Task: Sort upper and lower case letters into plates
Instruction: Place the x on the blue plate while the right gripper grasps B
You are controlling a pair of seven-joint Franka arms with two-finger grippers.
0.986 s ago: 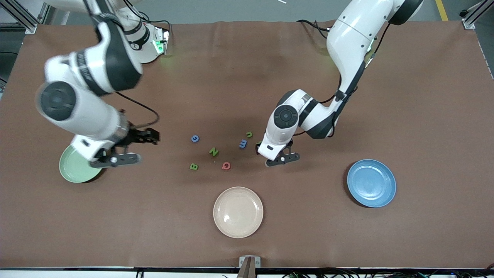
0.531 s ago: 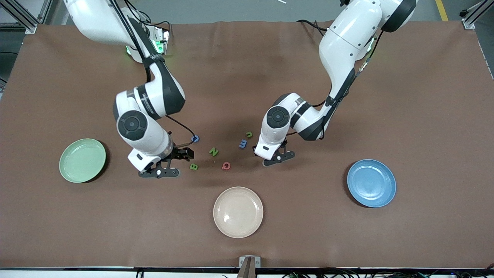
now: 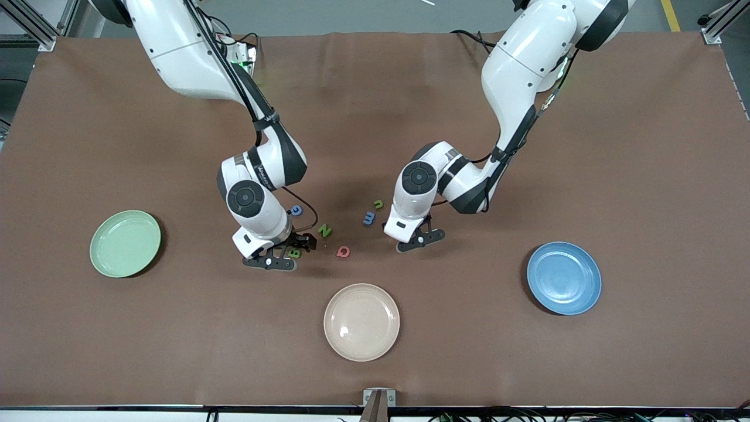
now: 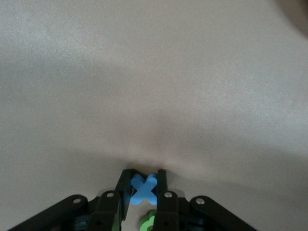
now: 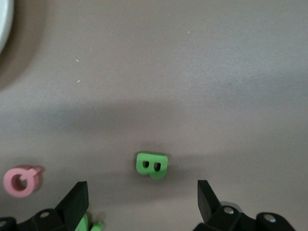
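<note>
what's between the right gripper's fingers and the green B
Nothing. In the right wrist view the green B lies on bare brown table between the open right gripper fingers.

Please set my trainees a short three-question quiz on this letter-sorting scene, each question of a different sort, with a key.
1. True or false: the right gripper is shut on the green B.
2. What does the left gripper hold? A: pink Q. B: blue X. C: green N.
3. Fill in: the plate nearest the front camera is ___ in colour.

Key: 1 false, it is open over the B. 2 B. 3 cream-beige.
</note>
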